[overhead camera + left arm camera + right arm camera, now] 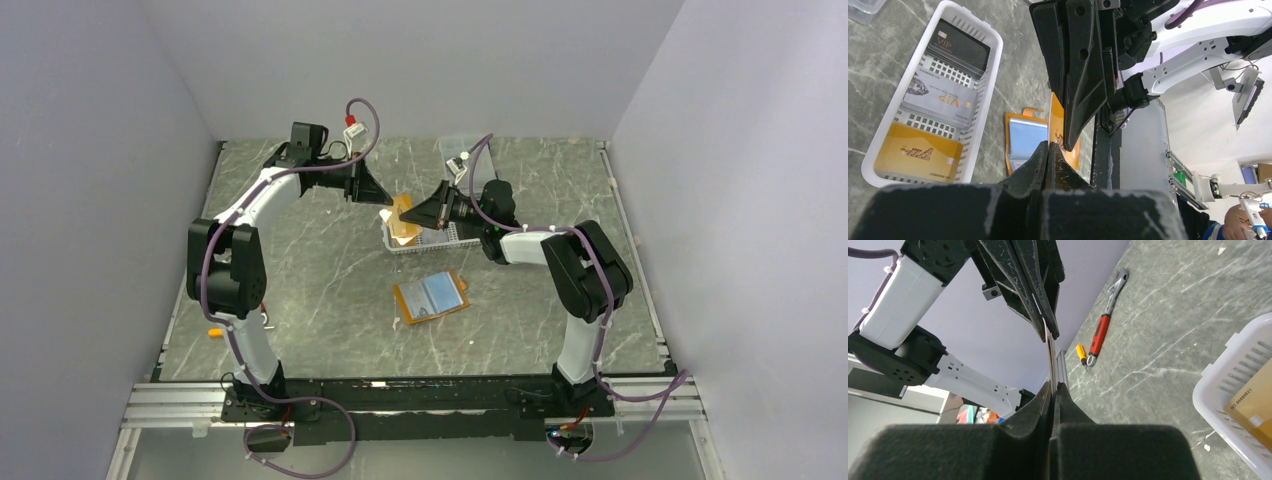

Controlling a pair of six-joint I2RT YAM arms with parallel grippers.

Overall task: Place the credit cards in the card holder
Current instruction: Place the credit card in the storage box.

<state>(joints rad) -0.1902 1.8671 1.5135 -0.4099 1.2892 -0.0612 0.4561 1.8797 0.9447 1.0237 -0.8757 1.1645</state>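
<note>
One orange-gold credit card (403, 212) hangs above the white basket (432, 240), pinched at opposite edges by both grippers. My left gripper (389, 202) is shut on it; in the left wrist view the card (1055, 117) stands edge-on in my left gripper (1048, 146), with the right gripper (1067, 142) clamped on it from above. My right gripper (1053, 386) is shut on the card's thin edge (1050, 360), and the left gripper (1048, 333) holds the far end. The orange card holder (432, 296) lies open, pale blue inside, on the table in front of the basket.
The basket (990, 75) holds a black card (958, 45), a pale card (940, 97) and a gold card (915, 152). A clear box (458, 147) stands at the back. A red-handled wrench (1102, 330) and a small orange screwdriver (1081, 352) lie on the table's left side.
</note>
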